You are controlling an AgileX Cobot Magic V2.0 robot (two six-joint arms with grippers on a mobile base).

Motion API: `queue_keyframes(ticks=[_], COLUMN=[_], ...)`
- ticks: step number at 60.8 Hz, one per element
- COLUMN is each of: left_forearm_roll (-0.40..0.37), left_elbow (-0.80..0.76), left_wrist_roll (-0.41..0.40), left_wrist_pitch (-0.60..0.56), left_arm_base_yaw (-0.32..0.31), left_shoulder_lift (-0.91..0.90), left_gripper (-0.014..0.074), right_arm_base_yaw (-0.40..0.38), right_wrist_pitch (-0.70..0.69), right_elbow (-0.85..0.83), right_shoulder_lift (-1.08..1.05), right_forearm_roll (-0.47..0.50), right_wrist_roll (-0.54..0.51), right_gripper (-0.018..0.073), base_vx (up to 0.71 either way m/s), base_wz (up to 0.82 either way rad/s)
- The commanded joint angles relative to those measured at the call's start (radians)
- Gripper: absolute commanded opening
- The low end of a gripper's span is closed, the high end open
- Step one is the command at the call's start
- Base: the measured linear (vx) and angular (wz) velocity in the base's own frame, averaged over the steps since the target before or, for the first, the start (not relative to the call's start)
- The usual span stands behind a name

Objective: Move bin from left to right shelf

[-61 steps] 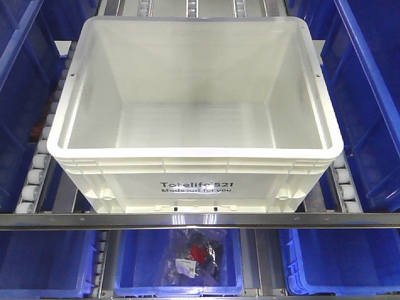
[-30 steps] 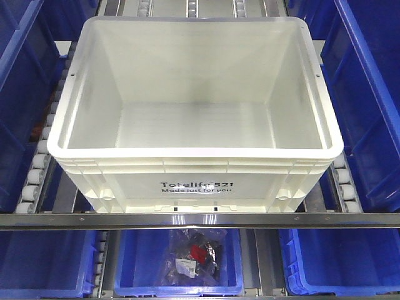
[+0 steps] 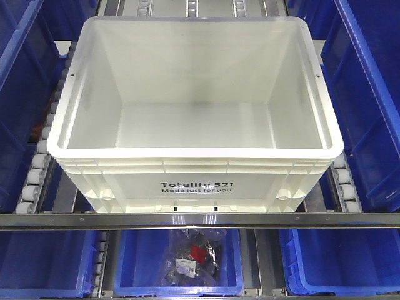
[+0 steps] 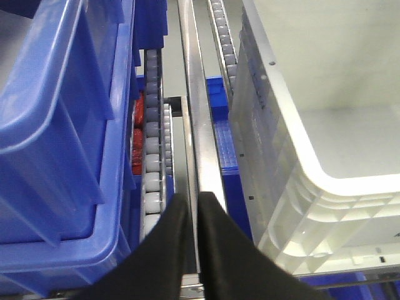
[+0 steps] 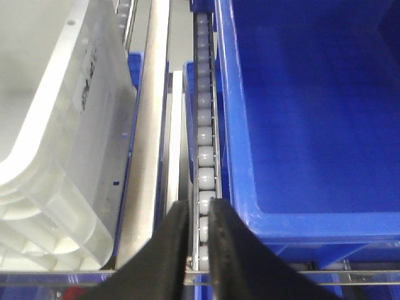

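A: Item one, the white Totelife bin (image 3: pixel 195 152): where is it sitting?

B: It is sitting in the middle lane of the roller shelf, its printed front wall just behind the shelf's front rail (image 3: pixel 200 220). It is showing empty inside.

A: Items two and three, the grippers?

B: The left gripper (image 4: pixel 193 203) is hovering over the steel divider rail (image 4: pixel 199 137), between the left blue bin (image 4: pixel 56 156) and the white bin's left wall. Its fingers are lying nearly together, gripping nothing. The right gripper (image 5: pixel 199 209) is hanging over the roller track (image 5: pixel 205 150), between the white bin's right wall and the right blue bin (image 5: pixel 312 125). It too is pinched close and carrying nothing.

A: Handling note for the step in hand?

B: By my judgement the lift is not yet begun. Each arm should be taking the ribbed rim on its own side at matching height and depth, so the bin is coming up level. The fingers are needing to open first.

A: Surface and room?

B: The rollers are likely letting the bin slide, so a one-sided pull is risking a skew. The front rail is acting as a lip, so lifting before drawing out looks wise. The side gaps are running narrow, with blue walls crowding both wrists. On the shelf below, a lower blue bin (image 3: pixel 131 262) is holding a clear bag of parts (image 3: pixel 194 257).
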Motion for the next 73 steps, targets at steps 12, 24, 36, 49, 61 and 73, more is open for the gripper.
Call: queue_keyframes(ticks=[12, 24, 36, 49, 61, 73], left_forearm_roll=[-0.056, -0.084, -0.136, -0.121, -0.097, -0.068], left_elbow=[-0.038, -0.144, -0.211, -0.270, -0.398, -0.533], left_wrist_roll=[0.000, 0.126, 0.200, 0.236, 0.170, 0.041], left_wrist_pitch=[-0.059, 0.015, 0.063, 0.062, 0.060, 0.087], left_arm_base_yaw=[0.002, -0.010, -0.109, -0.223, -0.239, -0.239], left_shoulder_lift=[0.039, 0.142, 0.262, 0.416, 0.614, 0.817], left_gripper=[0.0496, 0.0613, 0.0594, 0.0592, 0.0592, 0.0592], right_arm_base_yaw=[-0.001, 0.000, 0.001, 0.136, 0.292, 0.309], right_wrist_pitch=[-0.001, 0.116, 0.217, 0.232, 0.269, 0.323], right_elbow=[-0.083, -0.214, -0.344, -0.475, -0.630, -0.756], right_shoulder_lift=[0.101, 0.243, 0.403, 0.555, 0.723, 0.886], right_forearm_roll=[0.142, 0.276, 0.420, 0.324, -0.024, -0.086], right_wrist_roll=[-0.118, -0.243, -0.371, -0.329, 0.012, 0.189], right_gripper=[0.0665, 0.0719, 0.0642, 0.0573, 0.0603, 0.0643], base_vx=[0.00, 0.00, 0.00, 0.00, 0.00, 0.00], base_wz=[0.00, 0.00, 0.00, 0.00, 0.00, 0.00])
